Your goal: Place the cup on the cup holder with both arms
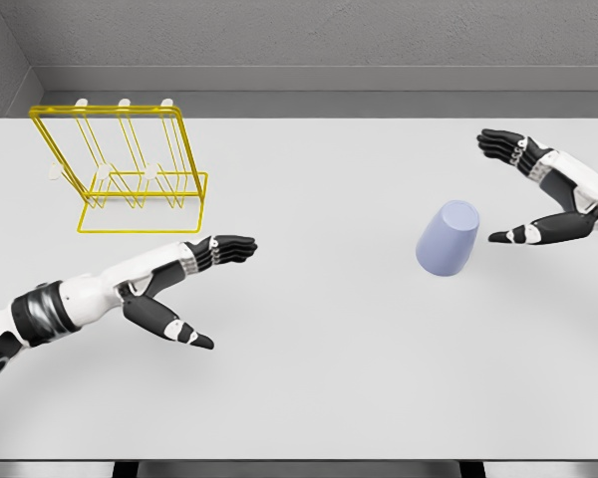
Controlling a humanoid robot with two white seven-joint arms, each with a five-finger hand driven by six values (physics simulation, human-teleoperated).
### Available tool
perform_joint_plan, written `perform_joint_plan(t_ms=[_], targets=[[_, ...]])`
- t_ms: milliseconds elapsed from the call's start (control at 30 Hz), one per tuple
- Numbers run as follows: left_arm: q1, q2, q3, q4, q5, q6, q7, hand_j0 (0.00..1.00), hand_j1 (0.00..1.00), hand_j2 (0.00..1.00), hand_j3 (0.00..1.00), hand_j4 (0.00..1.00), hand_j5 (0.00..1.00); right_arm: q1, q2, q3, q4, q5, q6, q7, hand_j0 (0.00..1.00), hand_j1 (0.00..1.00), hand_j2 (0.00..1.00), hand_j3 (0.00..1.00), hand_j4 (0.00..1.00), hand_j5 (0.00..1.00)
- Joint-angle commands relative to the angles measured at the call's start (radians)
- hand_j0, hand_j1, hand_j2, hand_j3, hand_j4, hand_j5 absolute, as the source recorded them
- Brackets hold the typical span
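Observation:
A lavender cup (448, 238) stands on the white table, right of the middle, with its narrower end up. The yellow wire cup holder (130, 169) with white-tipped pegs stands at the far left. My right hand (518, 189) is open just right of the cup, fingers (508, 145) spread above and thumb (528, 233) below, a small gap from the cup's side. My left hand (204, 289) is open over the table's left half, below and right of the holder, holding nothing.
The white table (319, 378) reaches to a grey wall at the back. Its front edge runs along the bottom of the view. Nothing else stands on it.

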Motion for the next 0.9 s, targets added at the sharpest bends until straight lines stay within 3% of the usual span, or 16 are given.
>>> perform_joint_plan(t_ms=[0,167,200,367,467,567,733,867], targets=[[0.000,-0.001,0.000,0.002,-0.001,0.004,0.000,1.00,1.00,1.00,1.00,1.00,1.00,0.000,-0.002,-0.001,0.013,-0.004,0.001,-0.004,1.00,1.00,1.00,1.00,1.00,1.00],[-0.012,0.008,0.003,-0.003,0.008,0.065,0.000,1.00,1.00,1.00,1.00,1.00,1.00,0.034,0.001,0.000,0.013,-0.004,0.001,-0.001,1.00,1.00,1.00,1.00,1.00,1.00],[-0.038,0.007,0.002,0.000,0.005,0.095,0.000,1.00,1.00,1.00,1.00,1.00,1.00,0.041,0.001,-0.001,0.014,-0.004,0.001,-0.004,1.00,1.00,1.00,1.00,1.00,1.00],[-0.060,-0.027,0.002,0.022,0.007,0.182,0.002,1.00,1.00,1.00,1.00,1.00,1.00,0.063,0.012,-0.009,0.116,-0.007,0.001,-0.007,1.00,1.00,1.00,1.00,1.00,1.00],[-0.072,-0.067,-0.003,0.052,0.000,0.187,0.036,1.00,1.00,1.00,1.00,1.00,1.00,0.075,0.017,-0.007,0.134,-0.017,0.001,-0.007,1.00,1.00,1.00,1.00,1.00,1.00],[-0.067,-0.061,-0.004,0.052,0.000,0.190,0.033,1.00,1.00,1.00,1.00,1.00,1.00,0.086,0.072,-0.006,0.186,-0.027,0.001,-0.004,1.00,1.00,1.00,1.00,1.00,1.00],[-0.066,-0.061,-0.001,0.051,0.002,0.188,0.031,1.00,1.00,1.00,1.00,1.00,1.00,0.104,0.087,-0.003,0.183,-0.131,0.066,0.003,1.00,1.00,1.00,1.00,1.00,1.00],[-0.069,-0.073,-0.001,0.057,0.023,0.190,0.031,1.00,1.00,1.00,1.00,1.00,1.00,0.106,0.129,-0.003,0.188,-0.142,0.104,0.004,1.00,1.00,1.00,1.00,1.00,1.00]])
